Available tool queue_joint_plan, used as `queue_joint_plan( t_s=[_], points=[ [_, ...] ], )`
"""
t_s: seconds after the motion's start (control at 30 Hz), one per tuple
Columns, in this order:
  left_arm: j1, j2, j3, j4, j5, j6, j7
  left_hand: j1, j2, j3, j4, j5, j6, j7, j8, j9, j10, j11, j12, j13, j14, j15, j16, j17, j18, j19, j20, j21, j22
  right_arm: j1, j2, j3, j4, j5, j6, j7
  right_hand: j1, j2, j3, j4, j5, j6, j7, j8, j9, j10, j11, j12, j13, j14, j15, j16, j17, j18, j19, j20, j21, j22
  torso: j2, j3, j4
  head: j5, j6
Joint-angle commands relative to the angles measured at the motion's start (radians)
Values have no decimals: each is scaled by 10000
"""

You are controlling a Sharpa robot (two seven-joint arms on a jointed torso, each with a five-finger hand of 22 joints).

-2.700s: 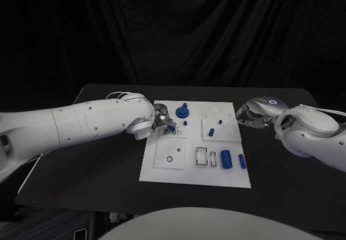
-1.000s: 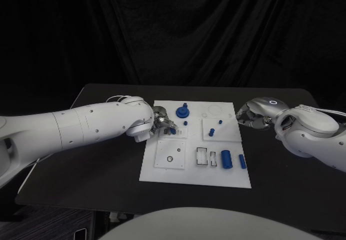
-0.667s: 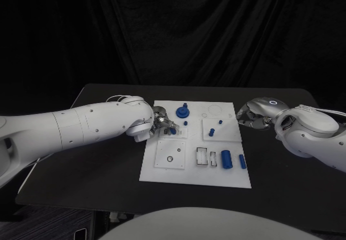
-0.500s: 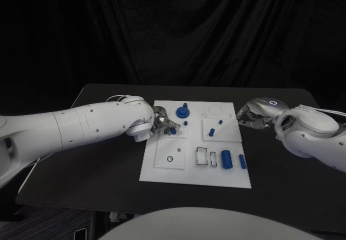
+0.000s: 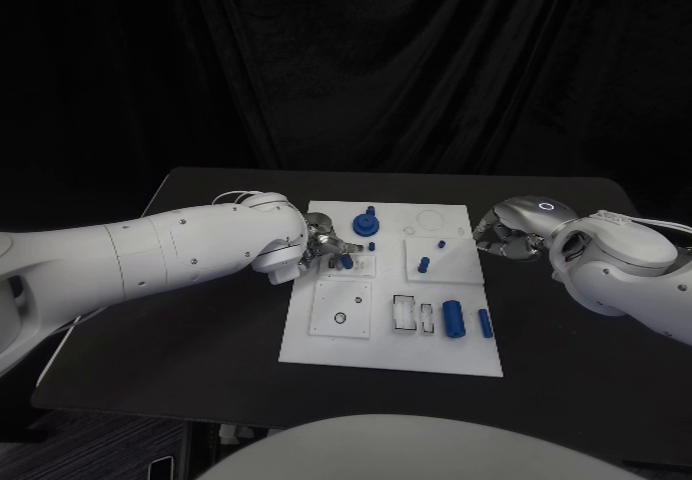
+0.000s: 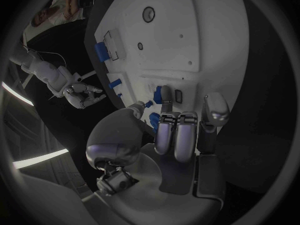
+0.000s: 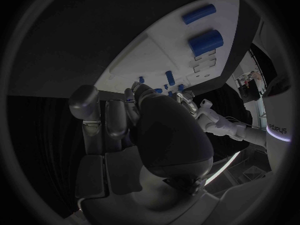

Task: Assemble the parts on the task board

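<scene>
Two hands are in my frames. My left hand (image 5: 323, 246) sits at the left edge of the task board (image 5: 339, 345), fingers (image 6: 164, 96) part open just above a small blue part (image 5: 345, 262) at a small square fixture there. My right hand (image 5: 499, 234) hovers just off the board's right edge, fingers curled in, holding nothing I can see. On the board I note a blue knob (image 5: 365, 221) at the far side, a blue peg (image 5: 423, 265) mid-board, and a large blue cylinder (image 5: 453, 318) beside a thin one (image 5: 485, 323) on the near right. The board rests on the black counter (image 5: 188, 330).
</scene>
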Motion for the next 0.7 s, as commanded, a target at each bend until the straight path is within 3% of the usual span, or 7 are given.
queue_joint_plan(
  t_s=[0.03,0.07,0.1,0.17,0.23,0.47,0.7],
  points=[
    [-142,-1,-89,-12,63,239,-35,284,200,-62,-66,955,-101,-10,65,93,1058,55,36,2623,1039,66,27,2628,96,74,16,-50,51,-25,3,5,-2,-36,94,-200,-9,-78,46,-12,47,-8,-8,-45,-12,-52,-14,-44,13,71,-61,-35,-8,176,-63,-21,-26,1101,4,1,-1,7,2],
    [-143,0,-89,-14,63,247,-10,575,279,41,-201,1856,-138,-32,79,142,1058,38,36,2623,1039,48,27,2628,99,68,3,-75,74,-26,5,5,-2,-36,96,-201,-6,-80,51,-15,46,-4,-9,-45,-12,-60,-14,-52,3,66,-61,-50,-19,179,-68,-21,-46,1097,4,1,-3,5,2],
    [-144,2,-89,-17,63,255,11,628,295,53,-215,2033,-147,-35,84,159,1058,33,36,2623,1039,46,27,2628,95,76,2,-77,91,-26,5,5,-1,-36,98,-202,-6,-80,51,-15,46,-4,-9,-45,-12,-60,-14,-52,3,66,-61,-50,-19,179,-68,-21,-46,1097,3,2,-4,5,2],
    [-145,7,-89,-21,63,266,40,959,329,244,-430,2958,-198,-59,84,198,1058,10,36,2623,1039,28,27,2628,97,75,-14,-101,122,-26,6,5,0,-36,101,-204,-6,-80,51,-15,46,-4,-9,-45,-12,-60,-14,-52,3,66,-61,-50,-19,179,-68,-21,-46,1097,3,3,-5,3,2],
    [-146,15,-89,-27,63,283,64,1154,332,396,-586,3375,-220,-74,86,221,1058,-4,36,2623,1039,19,27,2628,99,75,-25,-119,145,-26,5,5,1,-36,99,-204,-6,-80,51,-15,46,-4,-9,-45,-12,-60,-14,-52,3,66,-61,-50,-19,179,-68,-21,-46,1097,3,2,-6,12,2],
    [-151,25,-89,-41,63,353,109,1548,258,968,-1030,3746,-272,-110,89,274,1049,-41,27,2617,1039,-11,27,2628,101,72,-52,-175,203,-26,-8,5,16,-36,103,-214,-4,-80,56,-17,47,-3,-9,-45,-13,-73,-14,-65,-14,61,-61,-70,-33,183,-73,-21,-66,1092,17,2,-6,7,2],
    [-155,26,-89,-44,63,401,106,1557,195,1068,-1098,3678,-267,-105,97,287,1036,-39,15,2610,1039,-12,27,2628,103,63,-56,-197,212,-26,-12,5,24,-36,105,-219,-4,-80,56,-17,47,-3,-9,-45,-13,-73,-14,-65,-14,61,-61,-70,-33,183,-73,-21,-66,1092,19,5,-4,-47,2]
  ],
)
